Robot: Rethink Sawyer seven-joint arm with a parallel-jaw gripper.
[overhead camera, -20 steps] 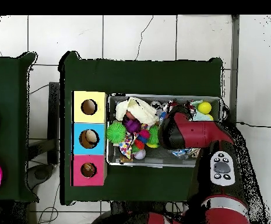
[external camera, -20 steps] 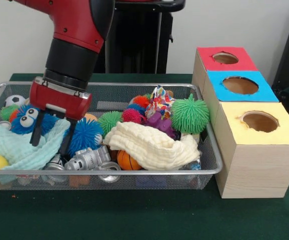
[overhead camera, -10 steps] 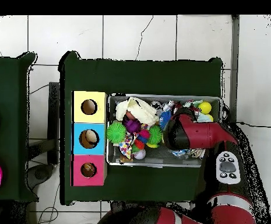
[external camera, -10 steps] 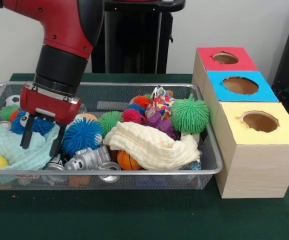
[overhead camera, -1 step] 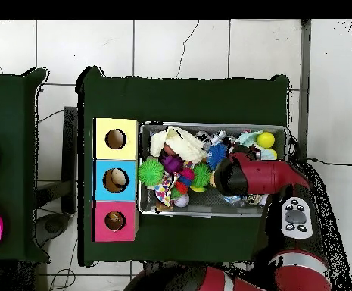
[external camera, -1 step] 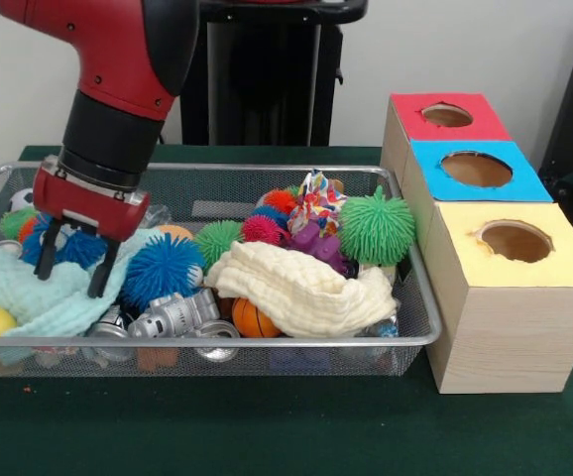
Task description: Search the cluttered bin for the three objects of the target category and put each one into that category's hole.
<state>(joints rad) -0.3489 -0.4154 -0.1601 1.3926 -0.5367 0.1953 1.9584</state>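
Mesh bin [external camera, -1 step: 267, 342], left end: gripper [external camera, -1 step: 68, 263] spread, empty, straddling blue fuzzy toy [external camera, -1 step: 68, 246] beside mint cloth [external camera, -1 step: 39, 297]; toy likely light, soft, squashy, best pinched across its body

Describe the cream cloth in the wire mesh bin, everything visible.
The cream waffle-textured cloth lies crumpled in soft folds at the near right of the wire mesh bin. It drapes over an orange basketball-patterned ball, leaving part showing, and sits against the purple toy behind it. Nothing grips it.
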